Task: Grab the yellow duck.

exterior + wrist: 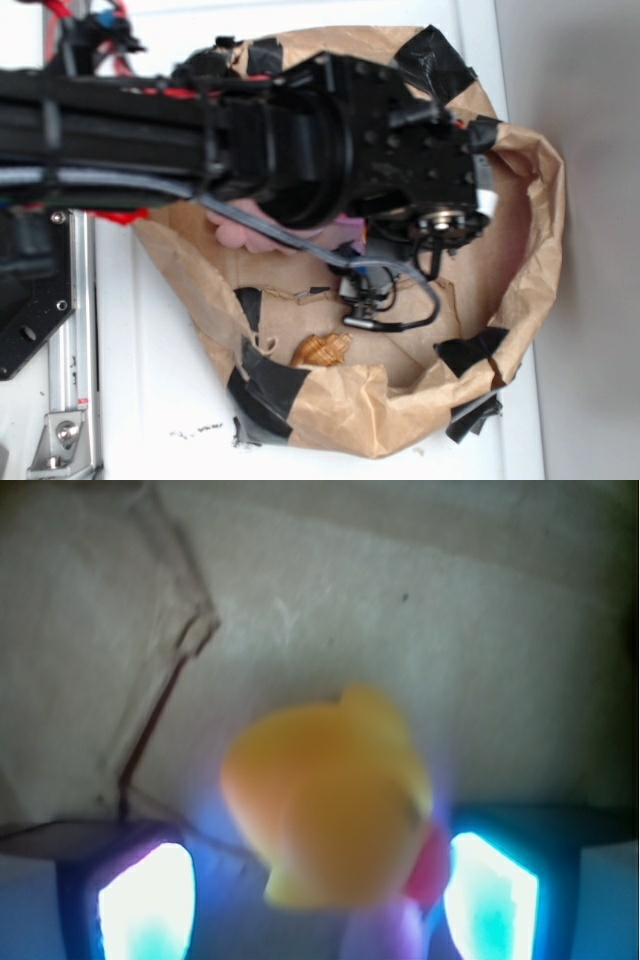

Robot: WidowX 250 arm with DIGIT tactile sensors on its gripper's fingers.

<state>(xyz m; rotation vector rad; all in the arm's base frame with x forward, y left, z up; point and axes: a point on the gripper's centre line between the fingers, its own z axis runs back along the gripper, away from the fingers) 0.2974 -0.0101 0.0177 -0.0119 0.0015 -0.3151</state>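
Gripper (318, 890): jaws are standing apart, flanking the yellow duck (325, 795) without clamping.
Duck: looking light, soft, slippery.
Hold: not squeezing its rounded body.

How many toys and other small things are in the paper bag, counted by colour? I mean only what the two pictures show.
Yellow: 1, the duck, between the fingers of the hand
Pink: 1, the plush toy, mostly hidden under the arm
Brown: 1, the seashell
Total: 3
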